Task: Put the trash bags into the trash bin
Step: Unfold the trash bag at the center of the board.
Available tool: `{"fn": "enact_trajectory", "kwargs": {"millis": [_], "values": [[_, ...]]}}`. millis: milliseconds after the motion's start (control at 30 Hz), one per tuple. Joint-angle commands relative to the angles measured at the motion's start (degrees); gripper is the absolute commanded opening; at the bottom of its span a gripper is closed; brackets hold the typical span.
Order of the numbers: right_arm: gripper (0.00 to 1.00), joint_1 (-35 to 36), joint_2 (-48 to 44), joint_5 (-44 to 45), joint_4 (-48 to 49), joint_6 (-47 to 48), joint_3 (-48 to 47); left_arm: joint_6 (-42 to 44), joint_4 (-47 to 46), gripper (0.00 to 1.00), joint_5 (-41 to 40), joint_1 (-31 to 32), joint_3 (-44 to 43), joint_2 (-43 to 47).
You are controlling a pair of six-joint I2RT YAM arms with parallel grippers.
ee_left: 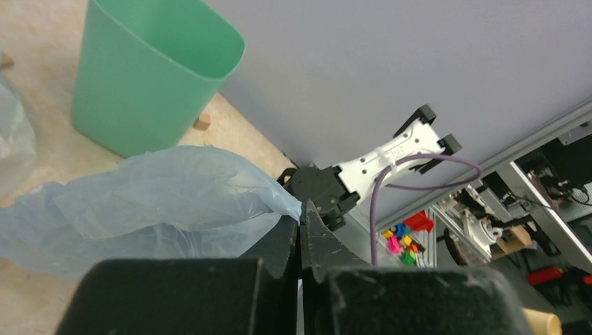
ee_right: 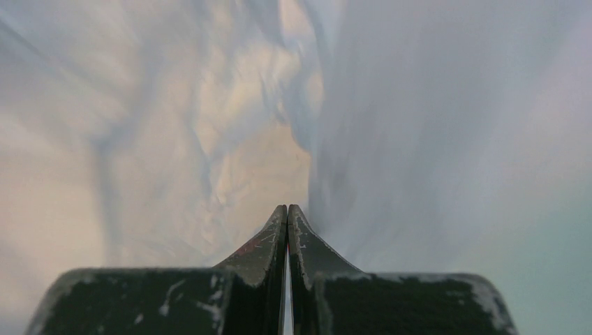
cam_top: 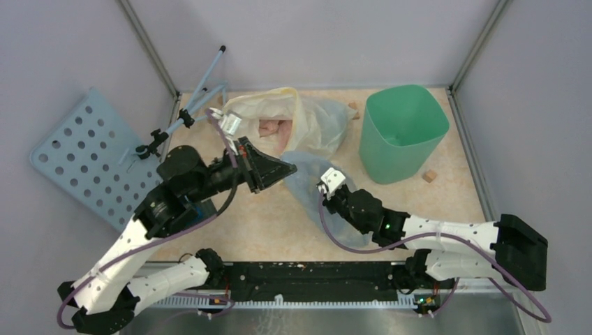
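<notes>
Finding left fingers (ee_left: 317, 244) and right fingers (ee_right: 305, 246) pinched closed on the trash bag (cam_top: 301, 183) near the trash bin (cam_top: 403, 132), we fear opposed pulls tearing it.

A robot lab is shown. Two robot arms (cam_top: 447, 234) are bolted to a table (cam_top: 272, 223) that is closed in by plain grey walls (cam_top: 314, 35) and metal posts (cam_top: 149, 47). Past one wall, benches (ee_left: 530, 202) with gear and bright toy blocks (ee_left: 401, 237) are seen.
</notes>
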State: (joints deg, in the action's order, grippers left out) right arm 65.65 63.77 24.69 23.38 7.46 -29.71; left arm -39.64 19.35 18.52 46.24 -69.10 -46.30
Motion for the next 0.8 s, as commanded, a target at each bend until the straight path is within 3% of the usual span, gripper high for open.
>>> {"fn": "enact_trajectory", "kwargs": {"millis": [0,167,333,533,767], "values": [[0.0,1.2,-2.5,-5.5,4.2,3.3,-1.3,-3.3,-8.6,0.0,5.8,0.0,2.3,-2.8],[0.0,1.2,-0.3,-4.7,8.9,5.3,-0.7,-7.6,-15.4,0.0,10.5,0.1,5.3,-4.2],[0.0,1.2,2.9,5.3,18.8,7.5,0.7,-13.9,-24.0,0.0,16.5,0.1,9.1,-6.0],[0.0,0.4,9.6,6.9,25.0,8.9,1.1,-14.0,-23.7,0.0,16.1,0.1,7.5,-4.6],[0.0,-5.4,15.9,5.6,30.1,1.8,4.3,-18.3,-27.3,0.0,20.7,0.1,4.6,-2.6]]}}
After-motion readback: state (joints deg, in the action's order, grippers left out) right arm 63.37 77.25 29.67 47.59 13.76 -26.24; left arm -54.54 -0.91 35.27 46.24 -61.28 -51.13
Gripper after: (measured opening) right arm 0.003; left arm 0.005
